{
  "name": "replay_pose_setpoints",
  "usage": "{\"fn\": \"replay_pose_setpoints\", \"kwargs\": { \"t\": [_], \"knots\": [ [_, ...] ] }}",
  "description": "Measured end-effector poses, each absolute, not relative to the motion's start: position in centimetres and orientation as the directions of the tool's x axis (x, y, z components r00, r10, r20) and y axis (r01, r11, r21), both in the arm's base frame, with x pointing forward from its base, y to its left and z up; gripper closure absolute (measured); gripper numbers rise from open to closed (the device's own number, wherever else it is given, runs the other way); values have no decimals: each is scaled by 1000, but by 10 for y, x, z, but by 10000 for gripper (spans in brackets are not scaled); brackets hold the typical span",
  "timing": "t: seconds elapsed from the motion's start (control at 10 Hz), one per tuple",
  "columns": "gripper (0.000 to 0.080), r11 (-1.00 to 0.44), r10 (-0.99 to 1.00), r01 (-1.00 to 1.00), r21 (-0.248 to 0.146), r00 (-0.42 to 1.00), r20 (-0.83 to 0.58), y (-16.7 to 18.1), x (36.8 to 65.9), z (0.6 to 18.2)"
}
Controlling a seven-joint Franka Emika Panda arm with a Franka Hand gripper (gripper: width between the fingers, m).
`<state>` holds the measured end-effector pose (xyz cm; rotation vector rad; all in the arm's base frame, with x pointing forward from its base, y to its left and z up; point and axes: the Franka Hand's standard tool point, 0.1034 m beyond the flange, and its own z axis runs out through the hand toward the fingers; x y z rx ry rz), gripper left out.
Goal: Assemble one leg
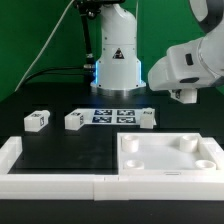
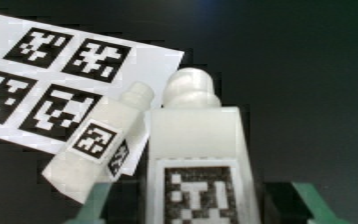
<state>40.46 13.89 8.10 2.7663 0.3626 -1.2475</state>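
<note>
The robot's two-finger gripper point(image 1: 186, 97) point(image 2: 194, 204) is clenched on 1 small chunky white plastic leg point(image 2: 194, 140). In the wrist view its 2 dark fingers point(image 2: 105, 203) stand on either side of this held leg. The held leg shows 1 black-and-white square tag on the face toward the camera and 1 rounded peg at its far end. In the exterior view the gripper hangs well above the black table point(image 1: 60, 150), at the exterior view's right, so the held leg is off the table.

Below it, 3 more legs of the same kind lie in 1 row on the table. The right leg point(image 1: 148, 119) point(image 2: 98, 140) is just beside the end of the thin flat white marker board point(image 1: 112, 116) point(image 2: 60, 65) on the exterior view's right. The middle leg point(image 1: 76, 120) is just beside the board's other end. The left leg point(image 1: 38, 120) is further to the exterior view's left, apart from the board. Each of these 3 legs shows at least 1 tag. The wrist view shows 4 tags on the marker board.

Nearer to the exterior camera, on the exterior view's right, lies 1 large square white tray-shaped piece point(image 1: 170, 172) with a raised rim. 1 low white wall point(image 1: 50, 184) runs along the front of the table and turns back at the exterior view's left.
</note>
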Motion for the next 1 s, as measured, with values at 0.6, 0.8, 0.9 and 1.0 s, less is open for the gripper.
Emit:
{"fn": "replay_pose_setpoints", "kwargs": {
  "t": [0.6,0.8,0.9,1.0],
  "knots": [
    [508,-972,232,236,-15,939,-253,130,428,94],
    [508,-976,216,215,-26,976,-19,131,453,102],
    [508,-972,229,234,-30,967,114,133,472,108],
    [508,-953,286,302,-18,918,274,139,495,117]
  ]
}}
